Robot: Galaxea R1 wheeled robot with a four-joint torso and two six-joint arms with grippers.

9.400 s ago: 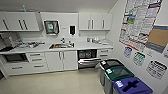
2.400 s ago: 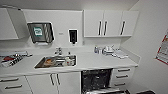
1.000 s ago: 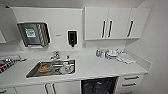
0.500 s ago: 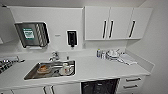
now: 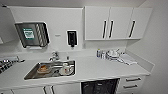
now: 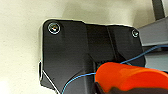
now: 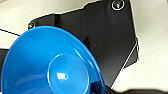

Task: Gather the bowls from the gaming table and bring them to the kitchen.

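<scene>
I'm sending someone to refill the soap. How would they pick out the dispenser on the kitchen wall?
Start at the steel sink set in the white countertop. On the wall above its tap hang two fittings. The soap dispenser is the small, dark, upright one nearer the upper cabinets; the other is the far wider grey box with a green label.

Kitchen: steel sink (dishes inside) in white countertop, wall dispensers above.

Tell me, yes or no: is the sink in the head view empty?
No. The steel sink holds dishes, among them a white cup and something orange-brown.
</scene>
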